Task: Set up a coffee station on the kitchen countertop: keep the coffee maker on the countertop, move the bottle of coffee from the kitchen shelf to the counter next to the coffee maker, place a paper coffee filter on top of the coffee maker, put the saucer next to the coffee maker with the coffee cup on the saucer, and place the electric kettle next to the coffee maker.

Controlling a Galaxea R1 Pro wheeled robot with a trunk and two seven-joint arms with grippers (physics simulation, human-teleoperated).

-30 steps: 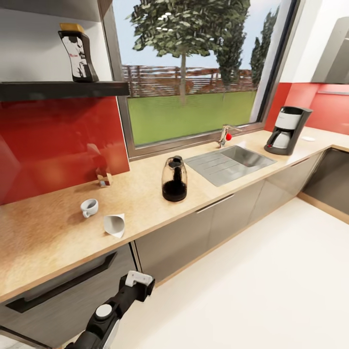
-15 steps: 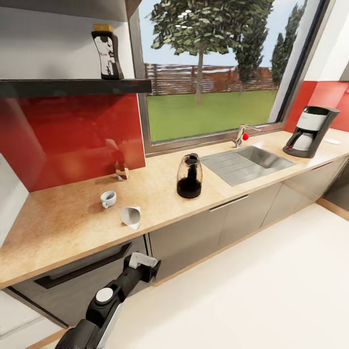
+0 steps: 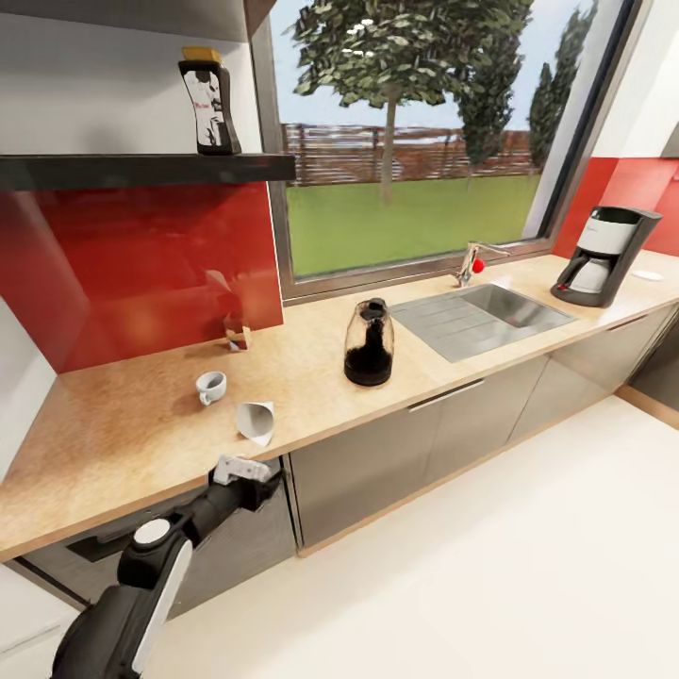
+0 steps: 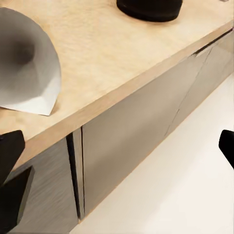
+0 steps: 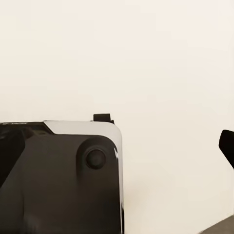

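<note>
The bottle of coffee (image 3: 209,99) stands on the dark kitchen shelf (image 3: 141,170). On the kitchen countertop (image 3: 123,443) lie the paper coffee filter (image 3: 256,422), on its side near the front edge, and the coffee cup (image 3: 210,387) behind it. The electric kettle (image 3: 368,342) stands left of the sink. Far right are the coffee maker (image 3: 604,255) and the saucer (image 3: 647,275) beside it. My left gripper (image 3: 255,479) hangs open just below the counter edge, under the filter (image 4: 27,63); its fingertips (image 4: 9,161) are empty. My right gripper (image 5: 117,156) is open over pale floor.
A steel sink (image 3: 481,316) with a tap (image 3: 467,264) is set into the worktop between kettle and coffee maker. Grey cabinet fronts (image 3: 377,471) run below, a dark oven handle (image 3: 104,547) at left. Light floor (image 3: 519,566) spreads to the right. A dark robot part (image 5: 58,175) shows under the right wrist.
The head view first shifted, so the camera moved. Since half a second ago my left arm has swung up and left, bringing the gripper close under the counter edge below the filter.
</note>
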